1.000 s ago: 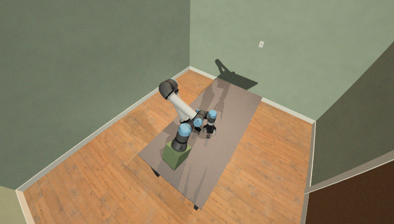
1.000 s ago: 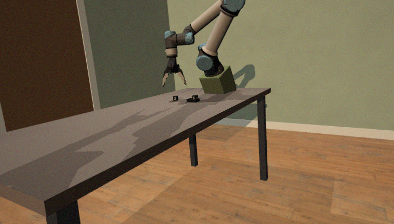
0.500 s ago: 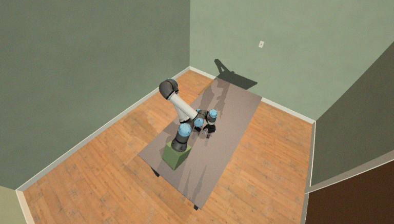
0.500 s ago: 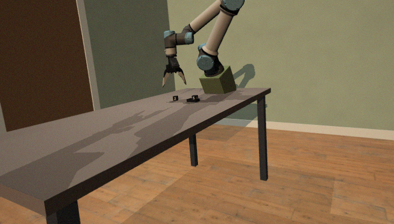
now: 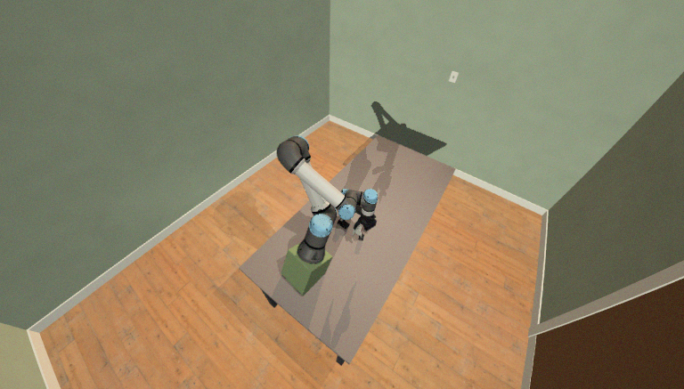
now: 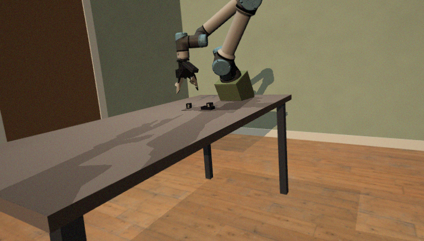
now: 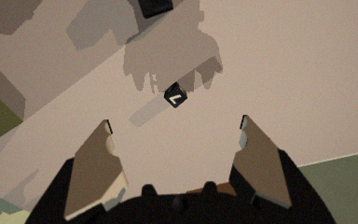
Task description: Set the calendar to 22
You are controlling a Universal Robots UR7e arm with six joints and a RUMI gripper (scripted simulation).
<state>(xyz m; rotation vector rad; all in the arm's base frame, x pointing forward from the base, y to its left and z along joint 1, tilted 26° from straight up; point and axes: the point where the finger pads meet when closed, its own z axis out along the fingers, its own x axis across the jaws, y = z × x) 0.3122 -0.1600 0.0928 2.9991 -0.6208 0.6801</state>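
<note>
The two-fingered black and tan hand hangs fully open and empty above the grey-brown bench. One small black number cube lies loose on the bench, apart from the low black calendar tray, which holds the other cube. The task seems barely begun: the loose cube remains to be picked, turned and seated.

Bare home-type room: green walls, white baseboard, wood plank floor, brown door, wall outlet. Long grey surface on dark legs, far end toward the room's corner.
</note>
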